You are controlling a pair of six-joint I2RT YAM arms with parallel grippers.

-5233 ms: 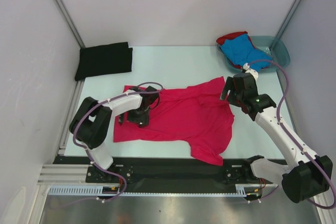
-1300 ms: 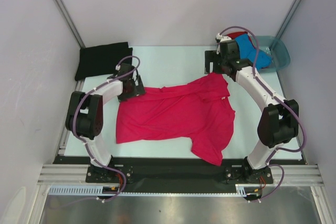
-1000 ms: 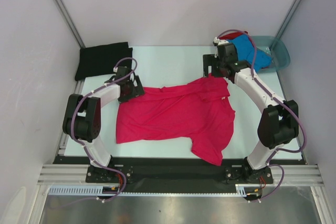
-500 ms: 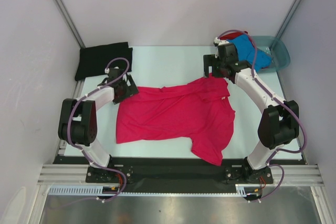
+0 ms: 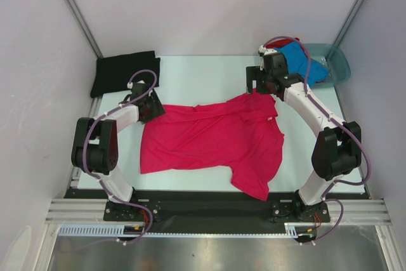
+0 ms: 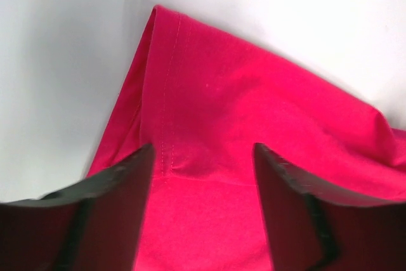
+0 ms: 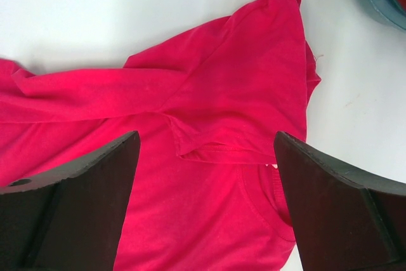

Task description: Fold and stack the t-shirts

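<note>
A big pink shirt lies spread out in the middle of the table. It is not flat. It has bumps and folds, and one sleeve hangs down toward the near edge.

The left hand is at the far left corner of the pink shirt. Its two fingers are apart, and the corner of the shirt shows between them. I cannot tell if they touch the cloth.

The right hand is over the far right corner of the pink shirt. Its fingers are spread wide and hold nothing.

A black shirt lies folded at the far left corner of the table. A blue shirt and a red shirt sit bunched up in a see-through tub at the far right corner.
</note>
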